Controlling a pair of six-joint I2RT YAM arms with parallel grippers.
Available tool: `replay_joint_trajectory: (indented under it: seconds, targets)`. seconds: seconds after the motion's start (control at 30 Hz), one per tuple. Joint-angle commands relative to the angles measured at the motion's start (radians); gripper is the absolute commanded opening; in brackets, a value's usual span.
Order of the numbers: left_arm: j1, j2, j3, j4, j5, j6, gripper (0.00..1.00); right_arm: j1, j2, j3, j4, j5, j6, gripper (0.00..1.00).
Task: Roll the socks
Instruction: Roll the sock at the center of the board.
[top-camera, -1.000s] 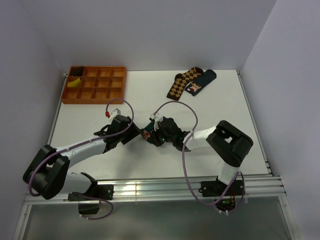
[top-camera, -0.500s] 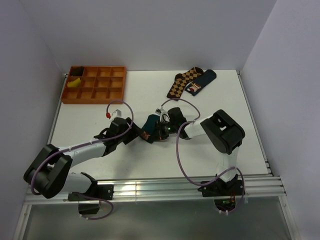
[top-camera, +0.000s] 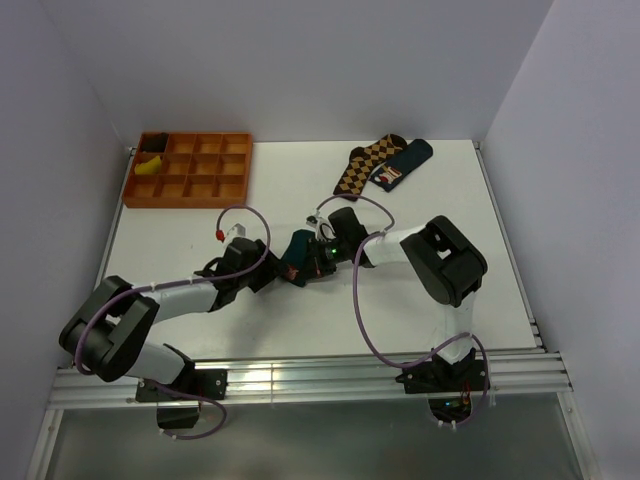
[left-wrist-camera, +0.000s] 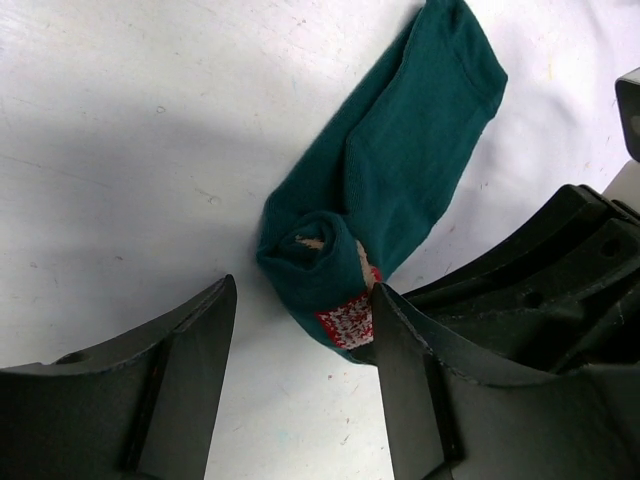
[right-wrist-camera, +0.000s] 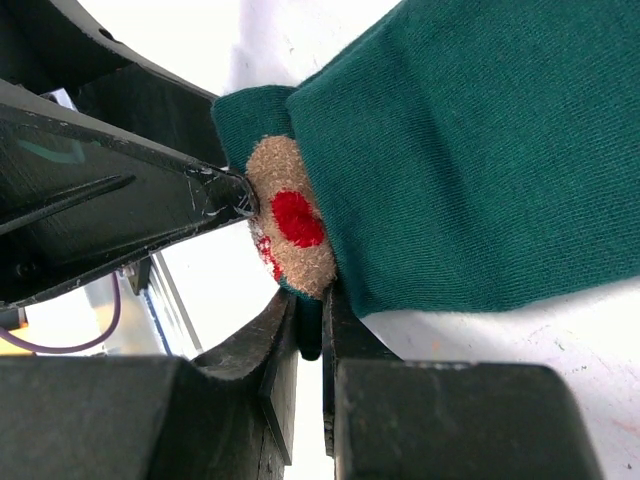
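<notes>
Midway across the worktop (top-camera: 160, 230) the socks (top-camera: 298, 258) lie half rolled. Left fingers (left-wrist-camera: 190, 370) spread wide, straddling the rolled end, one touching it. Right fingers (right-wrist-camera: 255, 345) sit nearly together, pinching its edge.

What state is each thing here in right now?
teal socks: rolled at one end, the rest flat
left tool: open, straddling the rolled end
right tool: shut on the socks' edge
argyle sock: flat, unrolled
navy sock: flat, unrolled
</notes>
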Motion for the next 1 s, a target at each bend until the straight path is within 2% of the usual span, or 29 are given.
replay_joint_trajectory:
  seconds: [0.0,0.3,0.4,0.53,0.57,0.67,0.73,0.8,0.97]
  targets:
    - [0.0,0.017,-0.008,0.03,-0.02,-0.031,0.61,0.0,0.023,0.021,-0.109,0.031,-0.033,0.0]
    - [-0.007,0.069,0.004,0.027,-0.03,-0.06,0.54,0.014,0.009,0.035,-0.14,0.06,-0.047,0.0]
    - [-0.009,0.077,0.001,0.017,-0.034,-0.065,0.47,0.016,0.006,0.038,-0.149,0.066,-0.051,0.0]
    - [-0.009,0.085,0.0,-0.01,-0.04,-0.065,0.3,0.023,-0.043,0.024,-0.147,0.103,-0.068,0.01]
    - [-0.009,0.092,0.004,-0.013,-0.035,-0.063,0.22,0.026,-0.06,0.019,-0.149,0.116,-0.073,0.04]
    - [-0.009,0.121,0.023,-0.035,-0.017,-0.028,0.13,0.04,-0.135,0.006,-0.164,0.187,-0.1,0.18]
    - [-0.009,0.143,0.043,-0.053,-0.008,0.002,0.05,0.057,-0.183,-0.022,-0.152,0.231,-0.123,0.22]
    - [-0.009,0.169,0.072,-0.079,0.012,0.023,0.03,0.071,-0.262,-0.062,-0.123,0.311,-0.145,0.31]
    - [-0.015,0.186,0.153,-0.182,0.008,0.093,0.0,0.153,-0.417,-0.137,-0.077,0.553,-0.22,0.43]
